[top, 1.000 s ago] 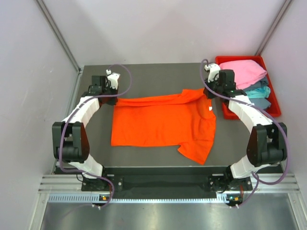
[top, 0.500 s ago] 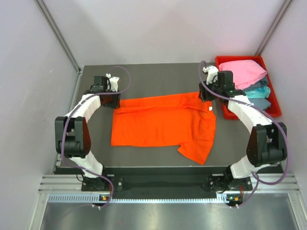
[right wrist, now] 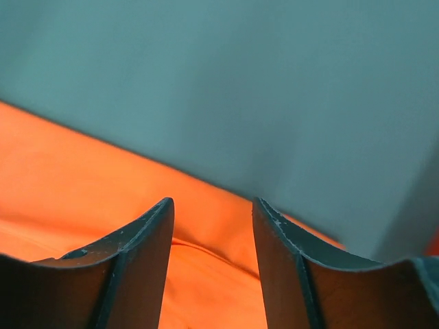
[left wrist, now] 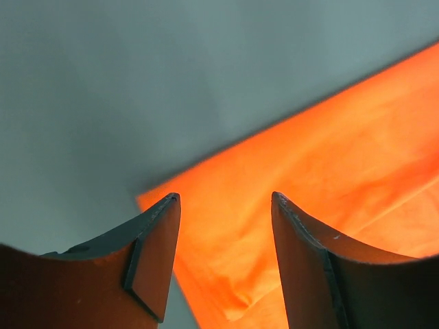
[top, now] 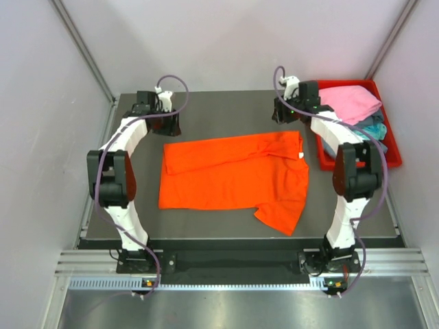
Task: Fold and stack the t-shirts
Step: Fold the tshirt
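Binned t-shirts partly behind right arm

The white-shelled left arm and matching right arm have black cylindrical joint housings. A grey-purple cable runs along each arm, looping at the wrist. Each wrist bears a small white fitting. The left gripper and right gripper each carry two dark, tapered fingers with bevelled inner edges.

You find no readable text, brand, number or sign in any view, the small white neck tag on the orange t-shirt is too small for you to make out any print
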### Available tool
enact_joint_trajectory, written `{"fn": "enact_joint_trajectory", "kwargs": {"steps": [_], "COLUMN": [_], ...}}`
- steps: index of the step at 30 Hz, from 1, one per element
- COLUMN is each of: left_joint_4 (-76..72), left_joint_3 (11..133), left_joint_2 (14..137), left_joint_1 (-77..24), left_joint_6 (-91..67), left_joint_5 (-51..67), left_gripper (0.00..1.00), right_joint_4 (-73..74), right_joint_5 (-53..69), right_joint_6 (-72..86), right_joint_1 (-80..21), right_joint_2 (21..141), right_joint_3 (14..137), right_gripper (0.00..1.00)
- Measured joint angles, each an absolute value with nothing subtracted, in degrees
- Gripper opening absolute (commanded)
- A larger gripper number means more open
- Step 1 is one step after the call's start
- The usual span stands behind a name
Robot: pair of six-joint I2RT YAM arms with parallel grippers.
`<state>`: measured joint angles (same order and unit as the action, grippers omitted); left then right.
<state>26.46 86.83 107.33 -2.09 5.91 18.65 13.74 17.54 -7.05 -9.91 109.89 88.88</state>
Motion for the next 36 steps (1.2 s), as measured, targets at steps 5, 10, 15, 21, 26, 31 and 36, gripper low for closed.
{"fn": "enact_joint_trajectory", "kwargs": {"steps": [5,10,15,21,26,31,36], "left_joint_4": [31.7,36.34,39.33,44.47,48.88,51.13,52.14], "left_joint_3": [88.66,88.73,89.34,90.8,89.6,86.89,85.71], "left_joint_2": [116.11,117.93,117.91,117.21,113.1,108.77,108.51], "left_joint_1": [-2.09,-2.09,-2.09,-1.45,0.58,1.34,1.15], "left_joint_6": [4.58,4.34,4.16,3.81,2.94,2.33,2.02], "left_joint_5": [20.64,22.2,22.92,22.87,22.44,22.26,21.74], "left_gripper": [0.58,0.57,0.58,0.62,0.62,0.61,0.6], "right_joint_4": [16.78,18.11,18.24,18.72,19.88,20.03,19.97], "right_joint_5": [19.57,20.4,20.49,20.47,20.62,20.56,20.6], "right_joint_6": [-5.89,-4.82,-4.86,-5.43,-5.93,-6.22,-6.13], "right_joint_1": [-10.52,-10.92,-11.9,-14.17,-14.63,-14.59,-14.59], "right_joint_2": [118.89,122.13,122.1,121.08,117.03,115.26,115.46], "right_joint_3": [91.68,94.17,94.61,93.27,89.62,88.82,89.14], "right_gripper": [0.48,0.47,0.47,0.47,0.48,0.48,0.48]}}
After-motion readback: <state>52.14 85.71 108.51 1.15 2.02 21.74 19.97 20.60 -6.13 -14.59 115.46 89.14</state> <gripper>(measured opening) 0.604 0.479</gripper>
